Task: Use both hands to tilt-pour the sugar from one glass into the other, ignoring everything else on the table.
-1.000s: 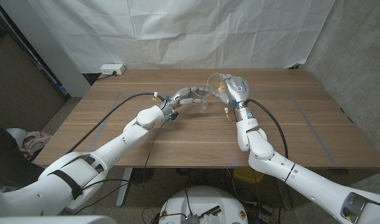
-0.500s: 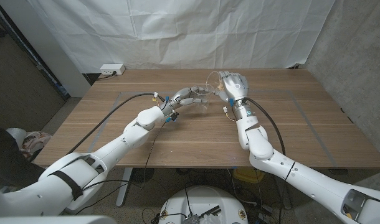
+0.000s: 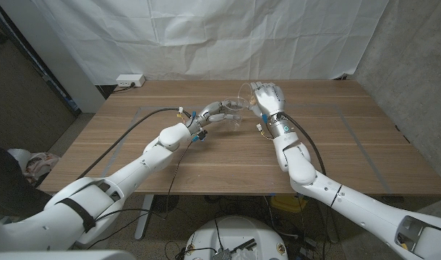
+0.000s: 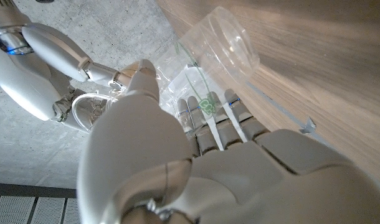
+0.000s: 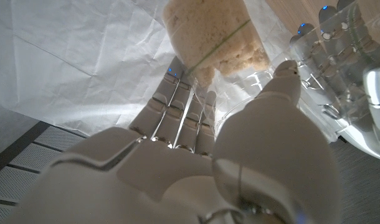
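Past the table's middle, my left hand (image 3: pixel 219 110) grips a clear plastic glass (image 3: pixel 236 117) with a green mark; the left wrist view shows this glass (image 4: pixel 220 47) empty, its fingers (image 4: pixel 210 122) wrapped around it. My right hand (image 3: pixel 268 98) holds a second clear glass (image 3: pixel 247 94) right beside and slightly above the first, tipped toward it. The right wrist view shows that glass (image 5: pixel 210 38) packed with light brown sugar, with the right hand's fingers (image 5: pixel 177 112) behind it. My left hand (image 5: pixel 339 62) shows close by there, and my right hand (image 4: pixel 34 62) shows in the left wrist view.
The wooden table (image 3: pixel 350 144) has bare room on both sides of the hands. A white power strip (image 3: pixel 130 81) lies at its far left corner. A black cable (image 3: pixel 134 128) runs along my left arm. A white sheet (image 3: pixel 206 36) hangs behind.
My right hand has turned and risen a little, its fingers now pointing up, tipping its glass further toward the left one. The left hand and its glass have stayed put.
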{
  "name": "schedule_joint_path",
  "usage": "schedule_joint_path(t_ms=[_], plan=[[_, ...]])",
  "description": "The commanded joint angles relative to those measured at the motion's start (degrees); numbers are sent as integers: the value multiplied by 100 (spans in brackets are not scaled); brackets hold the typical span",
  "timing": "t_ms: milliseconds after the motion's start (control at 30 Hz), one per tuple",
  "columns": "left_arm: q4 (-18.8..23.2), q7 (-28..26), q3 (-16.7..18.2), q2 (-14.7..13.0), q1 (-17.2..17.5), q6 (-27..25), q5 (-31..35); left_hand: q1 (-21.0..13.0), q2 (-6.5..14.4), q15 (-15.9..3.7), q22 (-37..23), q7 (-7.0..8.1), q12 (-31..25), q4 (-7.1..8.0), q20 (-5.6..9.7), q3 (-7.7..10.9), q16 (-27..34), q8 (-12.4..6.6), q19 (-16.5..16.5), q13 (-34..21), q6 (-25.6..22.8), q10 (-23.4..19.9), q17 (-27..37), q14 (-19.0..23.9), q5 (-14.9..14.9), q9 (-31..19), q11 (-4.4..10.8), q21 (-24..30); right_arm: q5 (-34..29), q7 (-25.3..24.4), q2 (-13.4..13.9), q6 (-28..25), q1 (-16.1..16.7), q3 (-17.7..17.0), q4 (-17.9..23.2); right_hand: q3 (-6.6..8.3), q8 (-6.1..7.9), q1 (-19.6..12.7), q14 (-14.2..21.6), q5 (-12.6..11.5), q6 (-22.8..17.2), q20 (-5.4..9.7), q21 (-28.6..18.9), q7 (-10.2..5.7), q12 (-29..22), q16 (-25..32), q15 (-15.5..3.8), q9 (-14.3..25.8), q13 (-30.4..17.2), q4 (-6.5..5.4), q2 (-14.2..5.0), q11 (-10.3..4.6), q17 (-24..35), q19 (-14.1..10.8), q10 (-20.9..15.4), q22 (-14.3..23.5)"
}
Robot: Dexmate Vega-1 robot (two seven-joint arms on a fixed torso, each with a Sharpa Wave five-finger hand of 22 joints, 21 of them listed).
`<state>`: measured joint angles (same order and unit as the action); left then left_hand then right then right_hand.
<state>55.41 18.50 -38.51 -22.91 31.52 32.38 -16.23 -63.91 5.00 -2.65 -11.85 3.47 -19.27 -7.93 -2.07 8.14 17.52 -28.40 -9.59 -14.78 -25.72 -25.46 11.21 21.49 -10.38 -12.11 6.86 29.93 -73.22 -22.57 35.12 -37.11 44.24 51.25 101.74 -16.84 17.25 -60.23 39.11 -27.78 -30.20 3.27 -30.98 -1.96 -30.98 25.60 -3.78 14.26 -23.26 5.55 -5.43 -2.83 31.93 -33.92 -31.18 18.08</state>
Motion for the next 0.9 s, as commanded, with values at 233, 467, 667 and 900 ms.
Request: schedule_joint_path(t_ms=[233,467,667,900], plan=[[-69,11,-26,23,-59,-15,32,-12,40,-512,-16,10,21,-8,20,-4,-26,-23,33,-33,-124,-45,1,41,13,-27,-9,31,-432,110,-98,18,-67,-54,-193,-72,-16,-20,76,7,-63,190,-48,-64,-19,-67,-877,36,-25,-18,-60,-67,44,24,-4,-10],[-55,14,-30,23,-57,-24,30,-6,45,-510,-16,5,29,-5,14,-6,-30,-19,37,-36,-125,-43,3,38,13,-27,-11,34,-421,179,-48,20,-83,-139,-143,-99,-26,-18,75,12,-65,187,-61,-58,-15,-94,-875,44,-34,-30,-64,-72,64,39,6,-26],[-9,10,-30,13,-40,-36,30,-4,41,-518,-15,11,36,-7,17,-9,-33,-16,37,-38,-132,-44,2,41,14,-27,-16,40,-668,180,-42,-30,-169,-94,-261,-110,-31,-27,81,14,-69,193,-70,-65,-10,-109,-881,49,-34,-35,-74,-61,79,48,8,-39],[195,-43,-7,-76,47,-126,32,1,42,-511,-15,15,40,-7,13,-11,-39,-12,44,-41,-136,-53,2,37,14,-28,-23,43,-863,141,-40,-100,-219,-100,-344,-130,-38,-36,86,18,-78,207,-88,-69,-11,-136,-882,56,-36,-43,-82,-68,101,53,-10,-58]])
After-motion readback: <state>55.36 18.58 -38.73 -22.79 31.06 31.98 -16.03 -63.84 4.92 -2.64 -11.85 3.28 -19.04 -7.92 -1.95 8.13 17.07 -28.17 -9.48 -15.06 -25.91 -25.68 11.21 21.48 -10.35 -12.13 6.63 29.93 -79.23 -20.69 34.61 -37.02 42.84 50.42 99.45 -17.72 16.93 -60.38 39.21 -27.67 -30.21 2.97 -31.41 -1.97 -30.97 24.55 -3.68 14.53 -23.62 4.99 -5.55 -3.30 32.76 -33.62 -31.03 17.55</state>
